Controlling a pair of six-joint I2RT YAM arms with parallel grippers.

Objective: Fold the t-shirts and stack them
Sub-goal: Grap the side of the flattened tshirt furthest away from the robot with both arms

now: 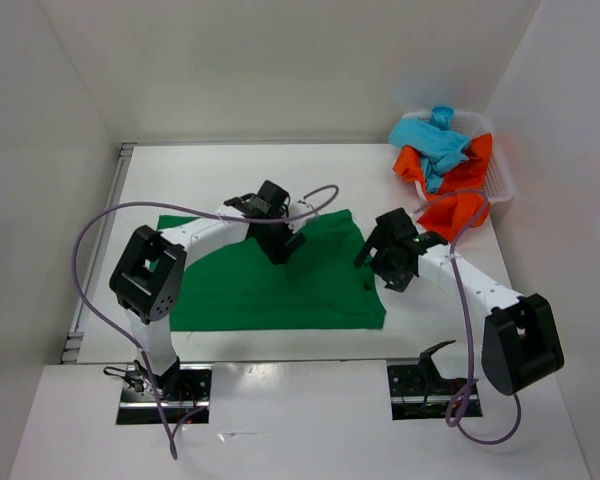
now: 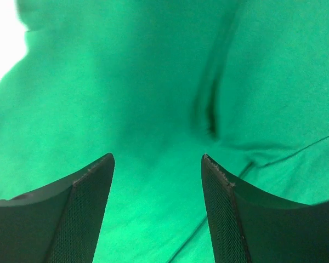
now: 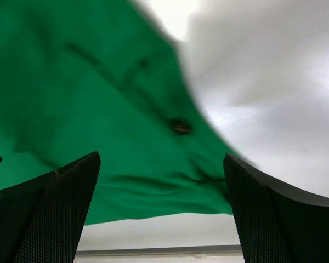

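The dark green t-shirt (image 1: 280, 290) lies spread across the middle of the table, and it fills the left wrist view (image 2: 153, 82). My left gripper (image 1: 281, 250) hovers over its upper middle, open, with only cloth showing between its fingers (image 2: 90, 203). My right gripper (image 1: 383, 262) is at the shirt's right edge, open wide and holding nothing. Its view shows the green shirt's edge (image 3: 98, 137) over the white table. The turquoise-blue t-shirt (image 1: 435, 140) and the orange-red t-shirt (image 1: 460, 195) are bunched in the white basket (image 1: 502, 185) at the back right, and orange cloth hangs over its front rim.
White walls enclose the table at the back and on both sides. A purple cable (image 1: 95, 245) loops off the left arm, another (image 1: 465, 300) runs along the right arm. Both arm bases (image 1: 165, 385) sit at the near edge.
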